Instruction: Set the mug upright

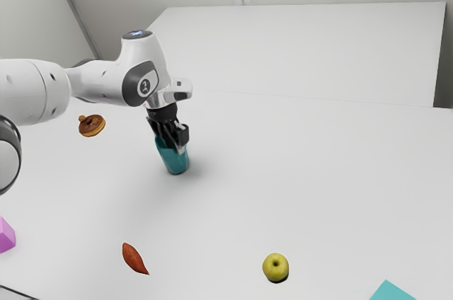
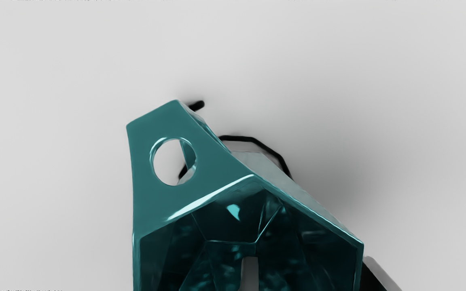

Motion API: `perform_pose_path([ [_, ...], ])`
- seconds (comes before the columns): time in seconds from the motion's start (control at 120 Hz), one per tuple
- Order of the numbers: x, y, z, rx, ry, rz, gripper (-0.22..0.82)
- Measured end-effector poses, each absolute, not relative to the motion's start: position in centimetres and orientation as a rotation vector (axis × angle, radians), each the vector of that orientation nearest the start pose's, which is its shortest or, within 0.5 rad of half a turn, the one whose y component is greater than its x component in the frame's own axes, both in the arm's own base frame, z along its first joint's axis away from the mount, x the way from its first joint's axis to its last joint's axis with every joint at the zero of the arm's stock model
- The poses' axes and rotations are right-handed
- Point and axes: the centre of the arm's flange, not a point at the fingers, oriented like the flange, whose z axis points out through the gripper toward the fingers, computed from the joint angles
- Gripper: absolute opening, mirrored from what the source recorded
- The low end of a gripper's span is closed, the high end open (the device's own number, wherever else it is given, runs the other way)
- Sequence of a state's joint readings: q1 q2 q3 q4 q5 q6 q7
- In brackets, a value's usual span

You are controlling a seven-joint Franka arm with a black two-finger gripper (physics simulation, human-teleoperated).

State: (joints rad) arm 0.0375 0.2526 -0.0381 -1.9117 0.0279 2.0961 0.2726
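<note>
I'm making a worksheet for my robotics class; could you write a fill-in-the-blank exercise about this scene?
1. The round, yellow-green fruit on the table is an ____.
2. One finger of the end effector reaches ____ the mug, while the other is outside its wall.
3. The hole through the mug's handle is ____ in shape.
4. The pink block lies at the exterior view's ____ edge.

Missing words: apple; inside; round; left.
</note>
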Motion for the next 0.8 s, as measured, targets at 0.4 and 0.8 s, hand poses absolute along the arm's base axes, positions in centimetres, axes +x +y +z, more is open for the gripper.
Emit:
perform_pose_path([
  [0.4,60.8,-0.2,50.9,-3.154,0.354,-0.117,0.54],
  [0.8,57.1,-1.0,59.8,-3.159,0.357,-0.099,0.60],
])
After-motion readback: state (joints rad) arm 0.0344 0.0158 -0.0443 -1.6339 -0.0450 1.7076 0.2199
